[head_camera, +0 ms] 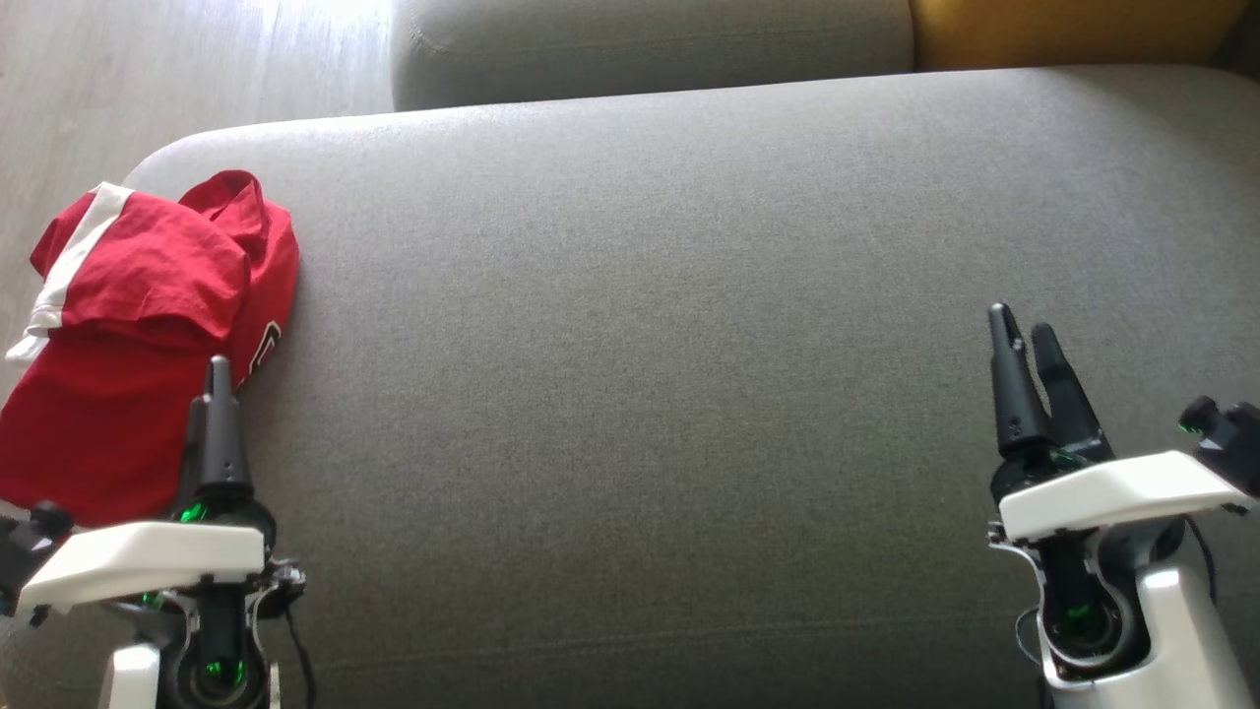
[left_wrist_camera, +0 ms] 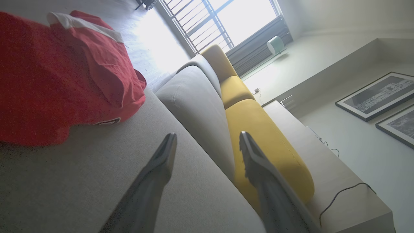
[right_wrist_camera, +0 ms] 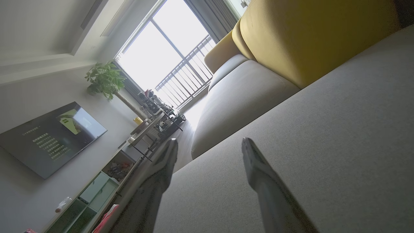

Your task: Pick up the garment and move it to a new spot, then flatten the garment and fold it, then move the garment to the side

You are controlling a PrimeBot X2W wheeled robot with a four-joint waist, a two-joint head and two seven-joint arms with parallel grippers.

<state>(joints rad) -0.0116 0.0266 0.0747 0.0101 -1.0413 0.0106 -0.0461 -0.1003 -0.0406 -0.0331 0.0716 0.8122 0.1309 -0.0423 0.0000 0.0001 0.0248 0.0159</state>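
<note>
The left gripper [head_camera: 209,386] hangs at the near left with its 2 fingers spread apart and nothing between them. In the left wrist view, this gripper [left_wrist_camera: 207,136] is over bare fabric just beside the garment [left_wrist_camera: 58,81], not touching it. The right gripper [head_camera: 1022,323] is at the near right, jaws also parted and empty, well apart from the cloth.

Between the 2 grippers the grey seat cushion [head_camera: 640,345] is bare and wide, running from its rounded left edge to the right border of the head view.

The red garment [head_camera: 148,325] lies crumpled at the seat's left end, against that rounded edge, with pale floor [head_camera: 148,79] beyond. Its long axis runs near to far; the white-striped part is at the far left, and a dark printed patch shows on its right edge.

Farther back are a grey back cushion [head_camera: 650,44] and a yellow cushion [head_camera: 1073,30]. In the right wrist view, a low cabinet [right_wrist_camera: 97,191] has open compartments holding small things too blurred to name.
</note>
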